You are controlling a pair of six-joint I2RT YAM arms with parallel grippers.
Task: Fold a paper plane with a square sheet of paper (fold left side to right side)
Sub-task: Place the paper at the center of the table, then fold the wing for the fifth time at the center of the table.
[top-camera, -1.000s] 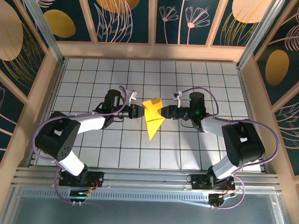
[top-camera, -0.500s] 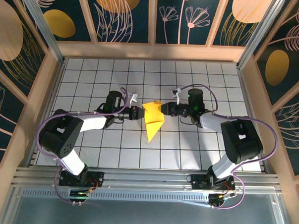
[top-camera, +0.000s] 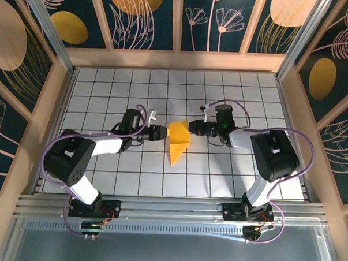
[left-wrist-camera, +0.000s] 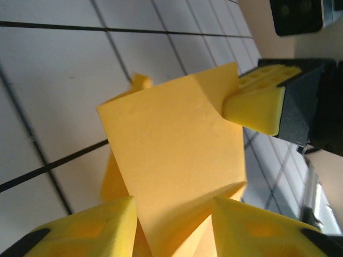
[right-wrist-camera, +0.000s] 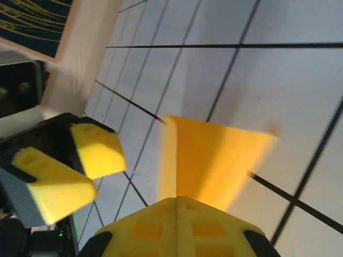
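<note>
Orange-yellow sheet of paper [top-camera: 178, 140], folded into a pointed wedge, is held up at frame centre above the white tiled surface [top-camera: 132, 169], with its tip toward the lower edge. Right jaws are closed on its upper right corner, pads pressed together over the paper. Left jaws stand partly apart just beside the sheet's left edge, gripping nothing.

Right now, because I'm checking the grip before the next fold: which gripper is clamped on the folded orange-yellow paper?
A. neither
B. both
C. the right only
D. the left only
C: in the right wrist view the right gripper is shut on the folded paper, while the left gripper has its jaws standing apart on either side of it.
</note>
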